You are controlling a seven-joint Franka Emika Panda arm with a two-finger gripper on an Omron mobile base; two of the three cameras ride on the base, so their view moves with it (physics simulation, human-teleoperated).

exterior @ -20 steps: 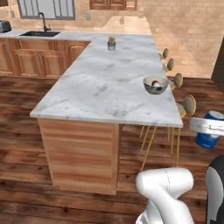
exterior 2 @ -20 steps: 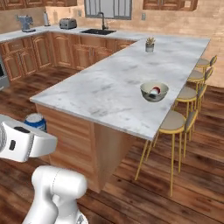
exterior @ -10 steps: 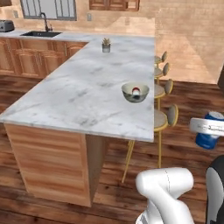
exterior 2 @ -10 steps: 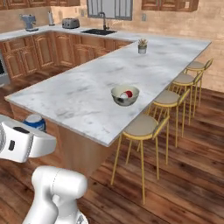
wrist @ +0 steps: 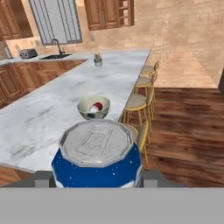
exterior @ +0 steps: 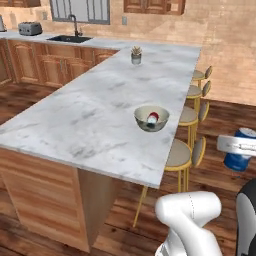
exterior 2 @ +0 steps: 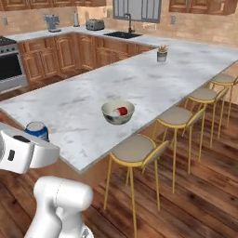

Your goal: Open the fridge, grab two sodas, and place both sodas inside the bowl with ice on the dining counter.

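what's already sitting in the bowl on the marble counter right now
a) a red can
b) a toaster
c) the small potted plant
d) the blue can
a: a red can with a silver top lies inside the bowl on the dining counter, while the blue can is in the hand, off to the side of the counter.

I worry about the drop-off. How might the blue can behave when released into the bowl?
Blue can, a smooth cylinder, would probably tip and roll against the bowl wall. The red can already lies tilted there, so they would likely knock. The bowl looks light; it may slide.
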